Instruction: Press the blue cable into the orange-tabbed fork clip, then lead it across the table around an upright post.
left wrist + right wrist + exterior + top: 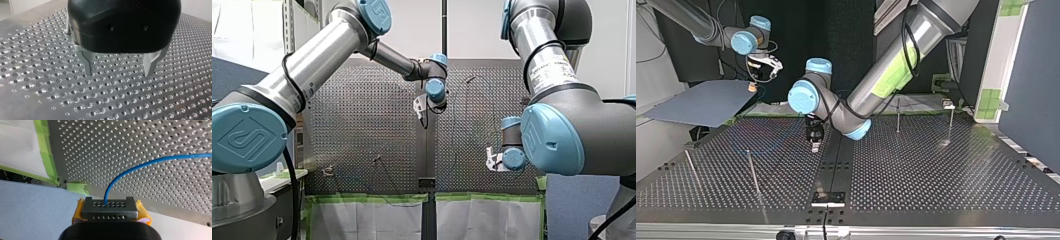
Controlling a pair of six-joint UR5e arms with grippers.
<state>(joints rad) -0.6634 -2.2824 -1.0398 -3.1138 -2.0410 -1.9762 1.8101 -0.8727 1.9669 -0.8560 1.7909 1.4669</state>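
Four thin upright metal posts (pixel 754 175) stand on the perforated metal counter (pixel 936 175), two at the top view's left and two at its right, none touching an arm. Off the counter's far left corner in that view lies a flat blue-grey board (pixel 701 102), and green tape (pixel 45 150) edges the counter.

My left end effector (pixel 120 73), black with bare metal fingers, hangs just over the holes near the middle seam. Its fingers are spread wide and hold nothing.

My right end effector (pixel 109 206), yellow-padded, is closed on the thin blue cable (pixel 140 167), raised above the board's edge. Only its wrist view shows the cable plainly, arcing away over the counter. The top view gives just a faint blue trace.
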